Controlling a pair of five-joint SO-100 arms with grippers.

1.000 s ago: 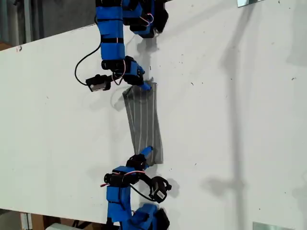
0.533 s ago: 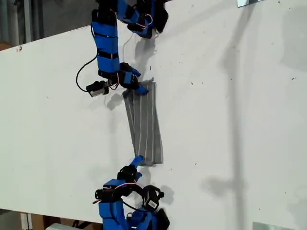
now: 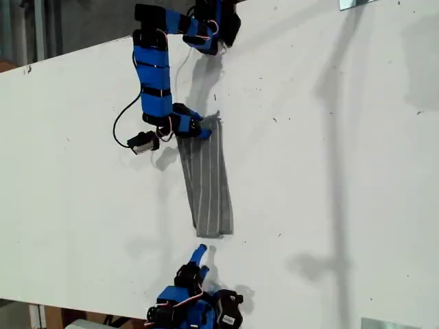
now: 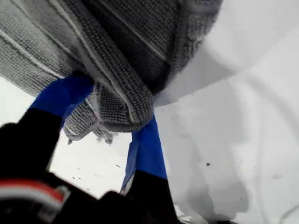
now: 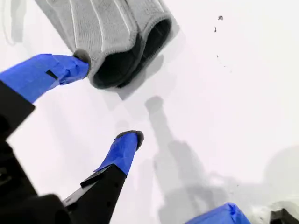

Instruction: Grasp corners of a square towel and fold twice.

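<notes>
The towel (image 3: 208,188), grey with thin white stripes, lies on the white table (image 3: 329,171) as a narrow folded strip running up and down the exterior view. My first gripper (image 3: 199,130) is at the strip's upper end and is shut on the bunched towel (image 4: 117,88), whose hemmed corner tips (image 4: 86,128) hang between the blue fingers (image 4: 148,144). My second gripper (image 3: 199,253) stands open just below the strip's lower end. In its wrist view the jaws (image 5: 105,100) are spread. One fingertip (image 5: 77,65) lines up with the rolled fold of the towel (image 5: 112,32), and nothing is between them.
The second arm's base (image 3: 199,308) sits at the exterior view's bottom edge and the first arm's base (image 3: 209,24) at its top edge. A black cable (image 3: 127,120) loops beside the first arm. The table's edges run along the exterior view's top and bottom.
My second gripper has let go of the towel's lower end and drawn back toward the exterior view's bottom. My first gripper has shifted slightly, still holding the upper end.
</notes>
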